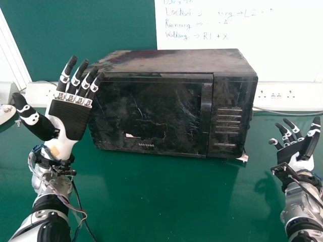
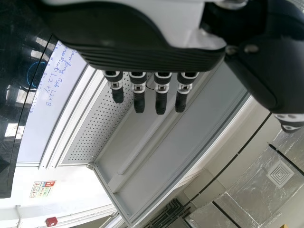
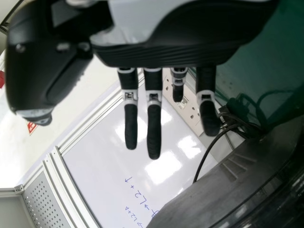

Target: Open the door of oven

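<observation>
A black oven (image 1: pixel 151 113) stands on the green table with its front facing me and its door (image 1: pixel 146 111) closed; the upright handle (image 1: pixel 206 108) is at the door's right side. My left hand (image 1: pixel 70 118) is raised upright in front of the oven's left end, fingers straight and thumb spread. The left wrist view shows the left hand (image 2: pixel 142 52) with its fingers extended. To the right of the oven, apart from it, is my right hand (image 1: pixel 295 148), its fingers loosely extended; in the right wrist view the right hand (image 3: pixel 166 52) is near part of the oven (image 3: pixel 228 180).
The green table (image 1: pixel 166 201) extends in front of the oven. Behind it are a whiteboard (image 1: pixel 282 45), a socket strip (image 1: pixel 287 96) and a cable (image 1: pixel 287 114). A white object (image 1: pixel 6 113) lies at the far left.
</observation>
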`<state>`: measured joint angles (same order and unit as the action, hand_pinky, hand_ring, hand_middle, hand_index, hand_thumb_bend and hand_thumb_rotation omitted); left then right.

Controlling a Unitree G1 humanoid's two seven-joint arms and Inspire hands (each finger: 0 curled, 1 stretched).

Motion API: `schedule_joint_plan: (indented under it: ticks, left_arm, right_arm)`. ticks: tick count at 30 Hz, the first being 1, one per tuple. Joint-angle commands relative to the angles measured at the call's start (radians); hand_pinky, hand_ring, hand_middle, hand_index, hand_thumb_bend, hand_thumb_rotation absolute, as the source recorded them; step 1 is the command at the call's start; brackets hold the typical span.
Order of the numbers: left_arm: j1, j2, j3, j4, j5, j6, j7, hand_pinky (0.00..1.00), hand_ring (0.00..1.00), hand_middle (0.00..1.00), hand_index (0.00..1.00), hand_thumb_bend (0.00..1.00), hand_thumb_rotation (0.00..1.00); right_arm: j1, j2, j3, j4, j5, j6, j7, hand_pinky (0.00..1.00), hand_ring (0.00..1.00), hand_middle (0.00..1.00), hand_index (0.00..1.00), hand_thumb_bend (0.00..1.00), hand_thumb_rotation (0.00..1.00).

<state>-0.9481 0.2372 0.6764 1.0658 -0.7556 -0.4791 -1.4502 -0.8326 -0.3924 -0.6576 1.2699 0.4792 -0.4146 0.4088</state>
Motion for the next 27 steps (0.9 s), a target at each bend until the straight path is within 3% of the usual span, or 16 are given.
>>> schedule_joint_plan:
  ticks: [1,13,20,27]
  left_arm:
    - [0.006,0.004,-0.018,0.007,0.015,-0.005,0.001,0.16,0.30,0.44,0.56,0.89,0.70]
    - [0.004,0.007,-0.028,0.019,0.020,-0.020,-0.004,0.19,0.34,0.45,0.57,0.89,0.71]
    - [-0.002,0.019,-0.050,0.030,0.034,0.016,-0.013,0.21,0.38,0.49,0.58,0.93,0.70]
    - [0.001,0.022,-0.073,0.029,0.083,-0.041,-0.013,0.23,0.40,0.58,0.61,0.94,0.78]
  right_arm:
    - [0.007,-0.005,0.001,-0.001,0.001,0.003,0.008,0.95,0.99,1.00,0.98,1.00,0.90]
    - [0.007,-0.005,0.005,-0.002,-0.002,-0.001,0.007,0.95,1.00,1.00,0.99,1.00,0.90]
    - [0.005,-0.003,0.000,-0.002,0.004,0.004,0.007,0.96,0.99,1.00,0.98,1.00,0.89]
    - [0.006,-0.004,0.002,-0.001,0.001,0.003,0.007,0.95,1.00,1.00,0.98,1.00,0.89]
